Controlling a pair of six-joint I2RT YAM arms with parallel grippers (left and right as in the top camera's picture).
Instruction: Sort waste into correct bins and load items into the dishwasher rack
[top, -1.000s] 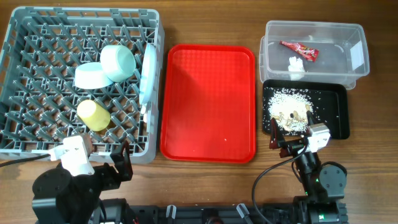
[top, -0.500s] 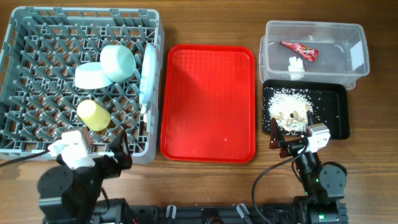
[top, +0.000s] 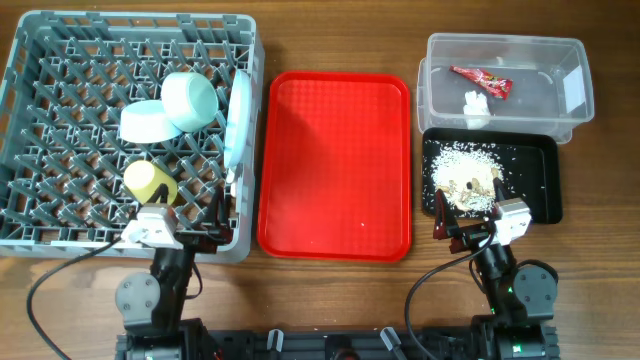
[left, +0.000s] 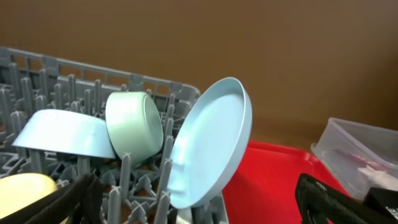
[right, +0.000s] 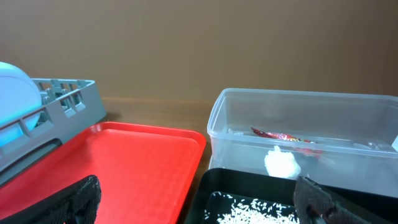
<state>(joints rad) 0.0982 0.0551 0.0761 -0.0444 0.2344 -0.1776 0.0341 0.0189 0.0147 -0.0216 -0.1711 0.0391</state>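
Note:
The grey dishwasher rack (top: 60, 60) holds the pale-blue plate (top: 238, 112) standing on edge, two mint bowls (top: 148, 121) (top: 190, 99) and the yellow cup (top: 150, 183). A white bit (top: 232, 179) shows below the plate; I cannot tell if it is the fork or the spoon. My left gripper (top: 188, 220) is open and empty at the rack's front edge, facing the plate (left: 208, 143). My right gripper (top: 468, 212) is open and empty at the near end of the black tray (top: 535, 180) with rice scraps (top: 465, 168). The clear tub (top: 570, 95) holds the red wrapper (top: 481, 80) and the white scrap (top: 476, 102).
The flat red serving tray (top: 335, 165) lies between the rack and the bins; it also shows in the right wrist view (right: 130, 162). Cables trail from both arms along the table's front edge.
My left arm has swung right and forward, up to the rack's front edge below the cup. The right arm and all objects have not moved.

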